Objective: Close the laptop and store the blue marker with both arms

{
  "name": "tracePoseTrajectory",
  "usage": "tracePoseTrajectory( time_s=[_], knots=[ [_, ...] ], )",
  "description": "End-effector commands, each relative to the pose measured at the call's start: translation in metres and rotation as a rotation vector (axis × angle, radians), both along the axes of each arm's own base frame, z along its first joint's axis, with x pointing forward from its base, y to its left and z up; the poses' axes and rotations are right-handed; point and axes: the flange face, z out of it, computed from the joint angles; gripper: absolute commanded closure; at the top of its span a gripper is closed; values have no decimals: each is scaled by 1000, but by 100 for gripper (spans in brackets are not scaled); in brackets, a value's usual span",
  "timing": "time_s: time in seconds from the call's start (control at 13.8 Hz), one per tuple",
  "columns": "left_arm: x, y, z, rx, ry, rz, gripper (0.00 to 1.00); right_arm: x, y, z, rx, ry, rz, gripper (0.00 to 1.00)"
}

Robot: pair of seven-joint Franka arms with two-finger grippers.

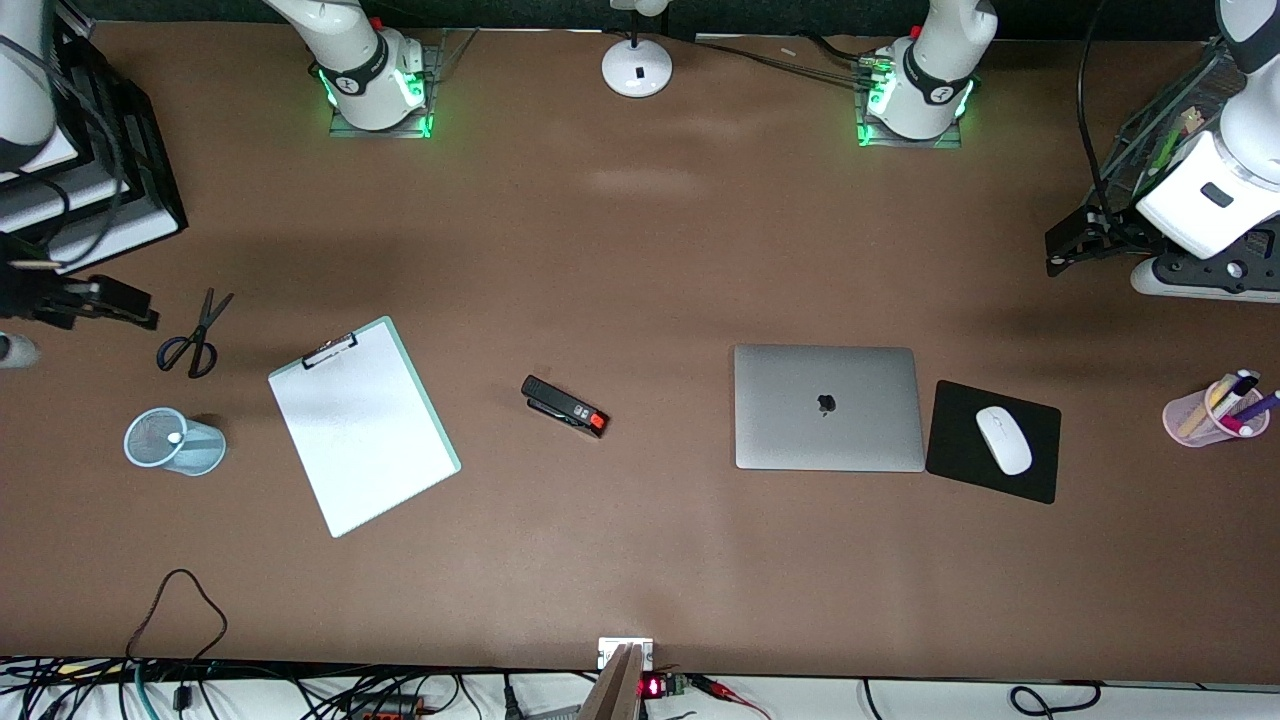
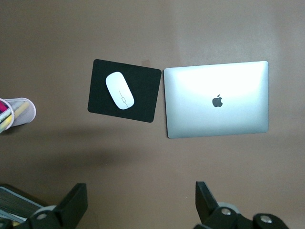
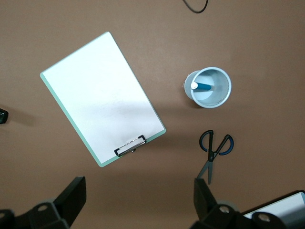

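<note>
The laptop (image 1: pixel 828 407) lies shut on the table, lid up with its dark apple logo; it also shows in the left wrist view (image 2: pixel 217 99). The blue marker (image 3: pixel 204 87) stands in a pale blue mesh cup (image 3: pixel 208 88), its whitish end up; the cup shows in the front view (image 1: pixel 173 441) toward the right arm's end of the table. My left gripper (image 2: pixel 140 195) is open and empty, up by the left arm's end of the table (image 1: pixel 1075 245). My right gripper (image 3: pixel 139 193) is open and empty, up at the right arm's end (image 1: pixel 95 300).
A white mouse (image 1: pixel 1003 439) lies on a black pad (image 1: pixel 993 441) beside the laptop. A pink cup (image 1: pixel 1213 411) holds several pens. A clipboard (image 1: pixel 363 425), a stapler (image 1: pixel 565 406) and scissors (image 1: pixel 194 335) lie on the table. Racks stand at both ends.
</note>
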Motion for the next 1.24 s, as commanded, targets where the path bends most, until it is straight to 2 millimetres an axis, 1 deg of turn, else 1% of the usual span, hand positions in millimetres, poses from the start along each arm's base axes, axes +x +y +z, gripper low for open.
tracePoseTrajectory(
  time_s=[0.0, 0.15, 0.29, 0.51, 0.58, 0.8, 0.87, 1.16],
  knots=[
    [-4, 0, 6, 9, -2, -20, 0, -24, 11, 32, -4, -19, 18, 0],
    [-5, -1, 7, 9, -4, -22, 0, -34, 9, 42, -3, -30, -4, 0],
    [-5, -2, 7, 9, -4, -23, 0, -40, 1, 40, -1, -27, -21, 0],
    [-5, -2, 7, 9, -4, -23, 0, -58, 1, 37, 1, -46, -43, 0],
    [-5, -2, 7, 9, -4, -23, 0, -64, 1, 40, 2, -45, -55, 0],
    [-5, -1, 7, 9, -2, -22, 0, -70, 1, 48, 4, -22, -48, 0],
    [-5, -1, 7, 9, -2, -22, 0, -72, 1, 55, 4, -35, -44, 0],
    [-6, -2, 8, 9, -2, -25, 0, -75, 6, 62, 3, -29, -41, 0]
  ],
)
